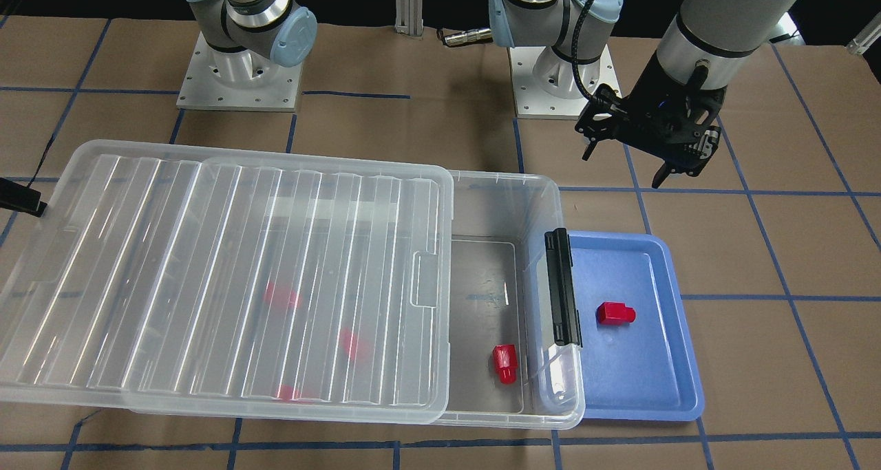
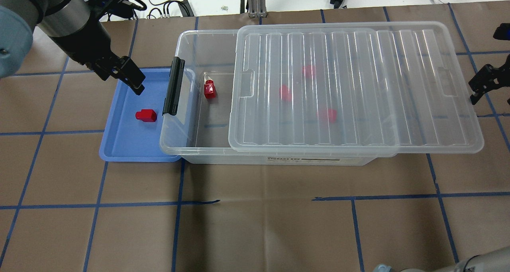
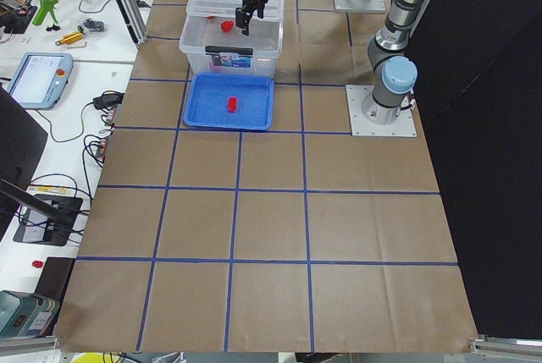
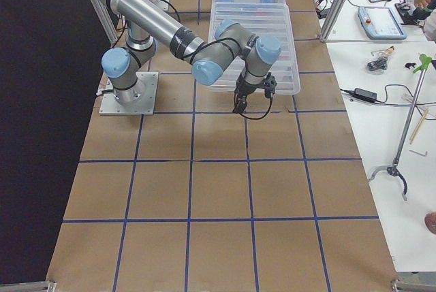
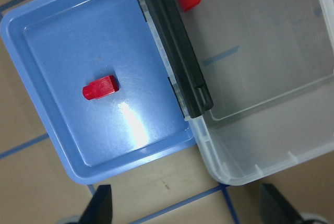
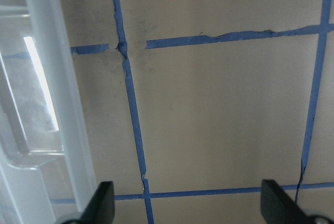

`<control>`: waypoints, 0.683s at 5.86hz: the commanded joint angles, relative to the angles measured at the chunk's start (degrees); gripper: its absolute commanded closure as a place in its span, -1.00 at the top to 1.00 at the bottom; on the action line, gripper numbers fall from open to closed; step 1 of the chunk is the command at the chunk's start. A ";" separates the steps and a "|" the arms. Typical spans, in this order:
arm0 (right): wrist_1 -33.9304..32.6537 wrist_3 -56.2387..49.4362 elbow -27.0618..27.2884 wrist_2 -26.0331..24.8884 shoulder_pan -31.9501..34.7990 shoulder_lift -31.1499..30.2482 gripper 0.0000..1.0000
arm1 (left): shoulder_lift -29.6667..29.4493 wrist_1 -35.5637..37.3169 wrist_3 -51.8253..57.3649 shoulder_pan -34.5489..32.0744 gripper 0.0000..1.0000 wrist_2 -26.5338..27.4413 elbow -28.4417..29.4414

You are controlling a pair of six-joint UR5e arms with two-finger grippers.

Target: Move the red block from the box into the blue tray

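Box sitting mid-table, lid covering all but left end. Blue tray touching that end. Left gripper hanging above tray, right gripper hanging past box's right end. Wrist views showing both with fingers apart, holding nothing. Red block lying in tray.

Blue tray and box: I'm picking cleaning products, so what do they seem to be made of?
The blue tray looks like moulded plastic, smooth and glossy: a glare patch sits on its floor in the left wrist view. The box looks like clear, slightly cloudy plastic; red shapes show blurred through its ribbed lid. The plastic type is not visible.
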 commanded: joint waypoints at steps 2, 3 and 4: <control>0.06 1.75 2.41 2.20 2.34 -2.00 1.00 | 0.58 -0.74 -29.48 -5.15 0.97 0.00 3.11; -0.03 2.10 3.38 3.18 3.04 -2.45 1.00 | 0.32 -2.41 -30.74 -5.24 0.97 -0.09 3.83; -0.03 2.45 3.74 3.28 4.70 -2.37 1.00 | 0.49 -2.34 -30.75 -5.25 0.97 -0.17 3.83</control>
